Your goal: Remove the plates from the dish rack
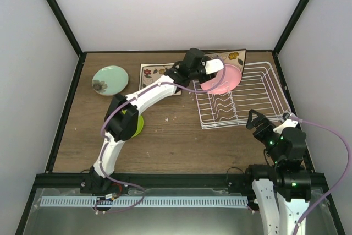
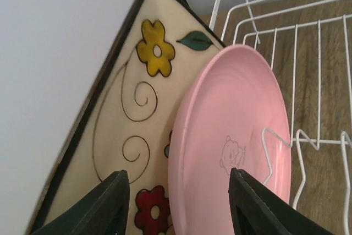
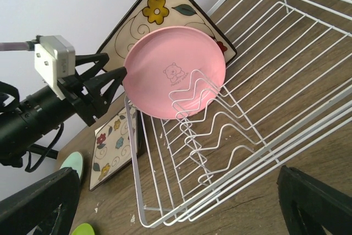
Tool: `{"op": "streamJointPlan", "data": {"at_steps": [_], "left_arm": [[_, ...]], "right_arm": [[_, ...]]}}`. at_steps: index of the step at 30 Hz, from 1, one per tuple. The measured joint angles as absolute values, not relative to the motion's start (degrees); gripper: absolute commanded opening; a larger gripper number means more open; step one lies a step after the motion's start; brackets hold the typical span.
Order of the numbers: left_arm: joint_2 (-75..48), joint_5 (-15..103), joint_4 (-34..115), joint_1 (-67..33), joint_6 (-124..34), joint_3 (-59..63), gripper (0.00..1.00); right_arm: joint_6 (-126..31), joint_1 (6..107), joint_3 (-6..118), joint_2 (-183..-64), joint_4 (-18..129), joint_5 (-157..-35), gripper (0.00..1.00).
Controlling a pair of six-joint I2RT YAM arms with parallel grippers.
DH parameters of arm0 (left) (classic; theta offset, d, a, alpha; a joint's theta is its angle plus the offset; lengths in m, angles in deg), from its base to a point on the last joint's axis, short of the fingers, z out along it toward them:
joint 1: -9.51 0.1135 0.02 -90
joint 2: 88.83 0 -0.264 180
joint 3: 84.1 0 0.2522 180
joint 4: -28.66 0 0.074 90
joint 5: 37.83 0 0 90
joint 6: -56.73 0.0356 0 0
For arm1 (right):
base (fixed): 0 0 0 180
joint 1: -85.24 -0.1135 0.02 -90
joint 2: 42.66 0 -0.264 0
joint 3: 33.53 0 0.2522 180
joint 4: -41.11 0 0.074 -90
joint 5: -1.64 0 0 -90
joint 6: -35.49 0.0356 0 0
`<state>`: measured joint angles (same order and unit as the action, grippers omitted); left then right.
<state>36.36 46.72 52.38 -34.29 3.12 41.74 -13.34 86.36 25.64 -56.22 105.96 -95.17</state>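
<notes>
From above I see my left gripper at the pink plate standing in the dish rack's far-left corner, a flowered square plate upright at the rack's back edge, and left of the rack a second flowered square, a mint-green plate and a lime-green one.

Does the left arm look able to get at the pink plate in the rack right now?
Probably yes: the left gripper is open right at the pink plate's rim, nothing between them, though the flowered square plate stands close behind.
</notes>
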Motion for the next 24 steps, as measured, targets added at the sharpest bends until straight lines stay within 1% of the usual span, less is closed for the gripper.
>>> {"op": "streamJointPlan", "data": {"at_steps": [8, 10, 11, 14, 17, 19, 22, 24], "left_arm": [[41.06, 49.27, 51.15, -34.31, 4.54, 43.09, 0.52], [42.67, 49.84, 51.00, -34.31, 4.67, 44.25, 0.50], [43.48, 50.15, 51.02, -34.31, 4.73, 44.95, 0.48], [45.52, 50.67, 50.96, -34.29, 4.91, 46.41, 0.36], [46.26, 51.63, 49.95, -34.24, 5.02, 46.61, 0.21], [46.26, 52.05, 49.49, -34.07, 4.86, 46.78, 0.13], [46.22, 50.37, 49.23, -34.13, 3.25, 47.31, 0.05], [46.11, 50.41, 48.79, -34.70, 3.03, 47.81, 0.04]], "right_arm": [[-13.84, 86.36, 27.39, -56.26, 106.95, -95.13, 1.00], [-13.98, 86.36, 27.78, -56.24, 107.32, -95.04, 1.00], [-14.02, 86.36, 27.89, -56.24, 107.49, -94.91, 1.00], [-14.22, 86.36, 28.15, -56.24, 108.46, -94.58, 1.00], [-14.50, 86.36, 28.26, -56.24, 109.00, -94.27, 1.00], [-14.63, 86.36, 28.31, -56.24, 109.35, -94.08, 1.00], [-14.70, 86.36, 28.33, -56.24, 109.61, -93.92, 1.00], [-14.76, 86.36, 28.33, -56.24, 109.75, -93.75, 1.00]]}}
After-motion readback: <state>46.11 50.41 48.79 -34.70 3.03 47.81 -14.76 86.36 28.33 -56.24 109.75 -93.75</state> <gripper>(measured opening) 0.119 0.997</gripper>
